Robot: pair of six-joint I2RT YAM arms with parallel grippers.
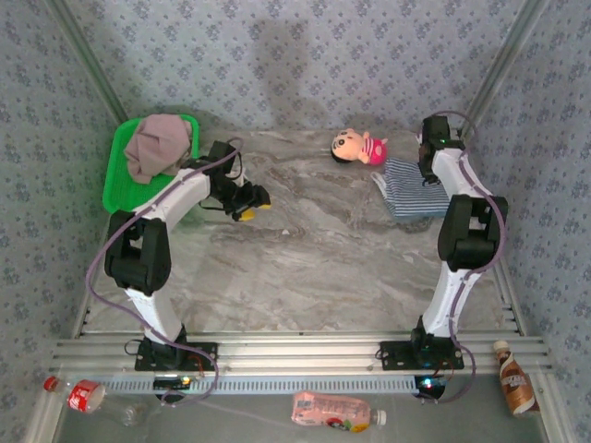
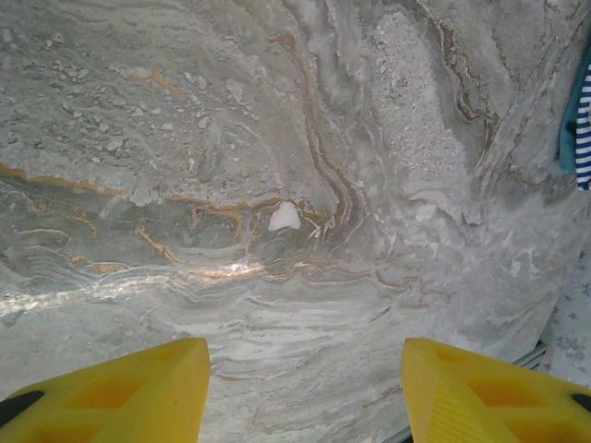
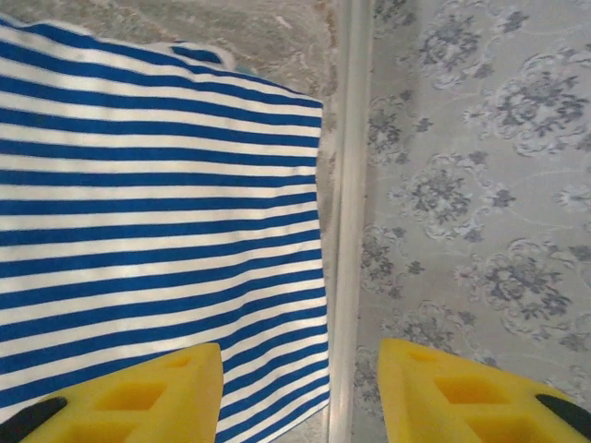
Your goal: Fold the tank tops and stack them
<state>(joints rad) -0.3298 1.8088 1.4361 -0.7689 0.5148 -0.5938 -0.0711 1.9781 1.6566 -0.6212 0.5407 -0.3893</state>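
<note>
The navy-and-white striped tank top (image 1: 413, 189) lies folded flat at the table's right side, close to the side rail. My right gripper (image 1: 428, 173) hovers over its right edge, open, with nothing between the fingers. In the right wrist view the stripes (image 3: 157, 203) spread under that gripper (image 3: 300, 360). A teal-blue top (image 2: 565, 138) peeks out from under the striped one (image 2: 584, 138). The mauve-pink top (image 1: 157, 145) lies crumpled in the green tray (image 1: 115, 189) at the back left. My left gripper (image 1: 251, 201) is open over bare marble (image 2: 305, 369).
A small pink plush doll (image 1: 360, 146) lies at the back, just left of the striped top. The metal side rail (image 3: 349, 185) and the patterned wall run right beside the striped top. Three bottles (image 1: 78, 395) (image 1: 334, 411) (image 1: 517, 378) lie in front of the arm bases.
</note>
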